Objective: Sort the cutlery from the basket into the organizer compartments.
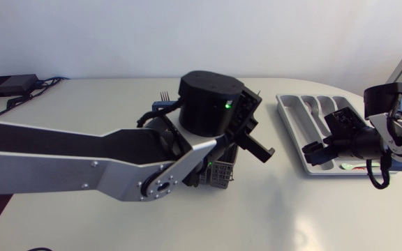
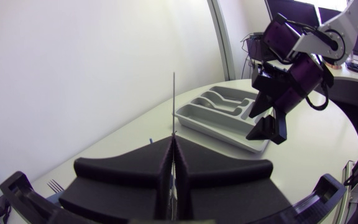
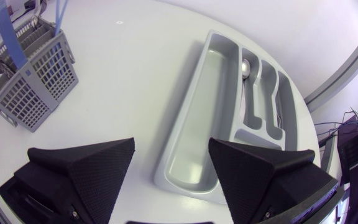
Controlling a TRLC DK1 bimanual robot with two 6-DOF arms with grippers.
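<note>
Our left hand (image 2: 173, 171) is pressed together on a thin cutlery piece (image 2: 173, 106). The piece stands up from between the two fingers (image 2: 123, 177) and shows only edge-on in the left wrist view, so we cannot tell whether it is a knife, a fork or a spoon. The head view places this hand above the counter (image 1: 117, 230), just beside the basket (image 1: 222, 173) on the side toward the organizer (image 1: 285, 104). Our right hand (image 3: 173, 165) is spread, holds nothing and hangs over one end of the organizer, whose long compartment is bare beneath it. A spoon (image 3: 246, 66) lies in one of the narrower compartments, and the basket has a blue carrying handle. In our judgement the held piece is rigid metal, light and not fragile. It is also smooth, so it can pivot or slide between the fingers when pinched at a single spot. The grip appears to sit above the middle of the piece, with much of its length hanging below, and that leverage favours swinging. We advise holding across the flat faces, nearer the middle of the length where possible. We also advise moving without jerks and lowering the piece close to the compartment floor before release, since a dropped piece may bounce into the wrong slot.
</note>
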